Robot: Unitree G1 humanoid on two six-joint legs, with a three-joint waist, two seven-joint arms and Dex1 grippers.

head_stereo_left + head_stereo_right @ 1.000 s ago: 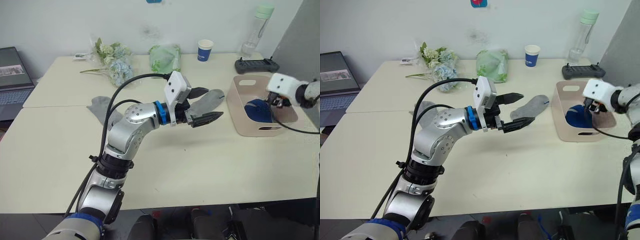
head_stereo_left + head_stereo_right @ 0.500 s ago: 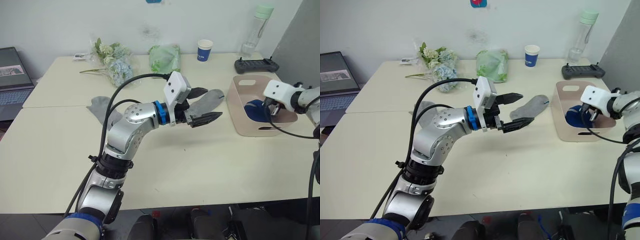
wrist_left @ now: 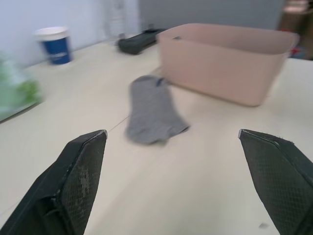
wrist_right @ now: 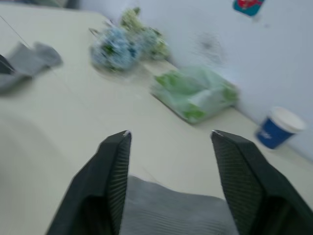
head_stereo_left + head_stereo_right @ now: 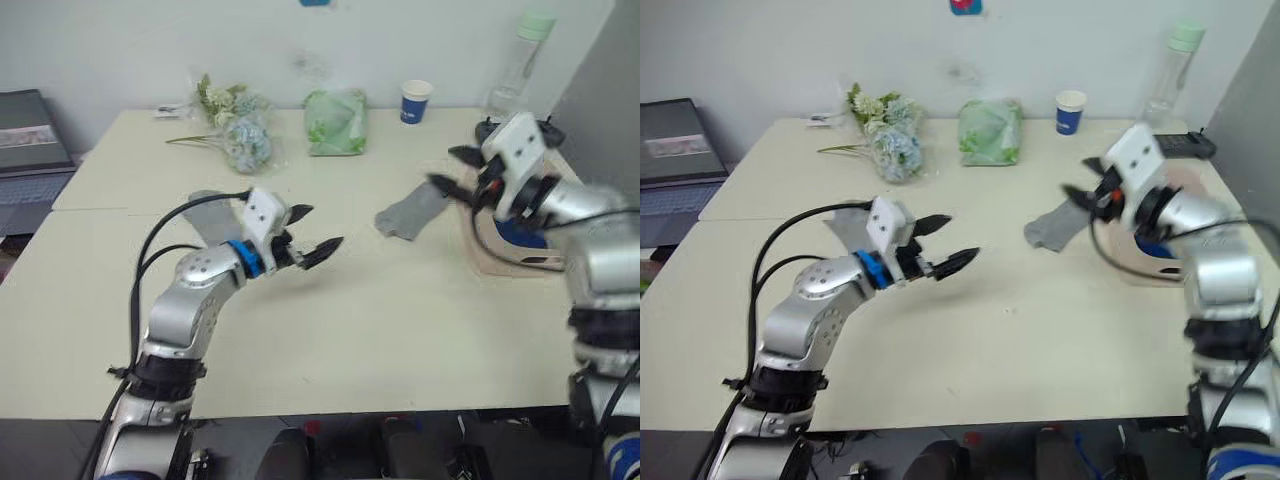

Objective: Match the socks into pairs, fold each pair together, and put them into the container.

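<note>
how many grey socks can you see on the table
2: one grey sock lies beside the pink tub; another lies behind the left arm, partly hidden.

I see grey sock [image 5: 410, 211] flat on table, unfolded, lying diagonally, one end pointing toward 1 o'clock, just beside pink container [image 3: 226, 61] at its 9 o'clock side. Second grey sock [image 5: 852, 223] flat at table's 9 o'clock side, partly hidden behind arm. Container: pale pink rectangular tub, rounded corners, upright at table's 3 o'clock edge. Inside it I make out dark blue socks [image 5: 519, 231], bundled; count unclear.
</note>
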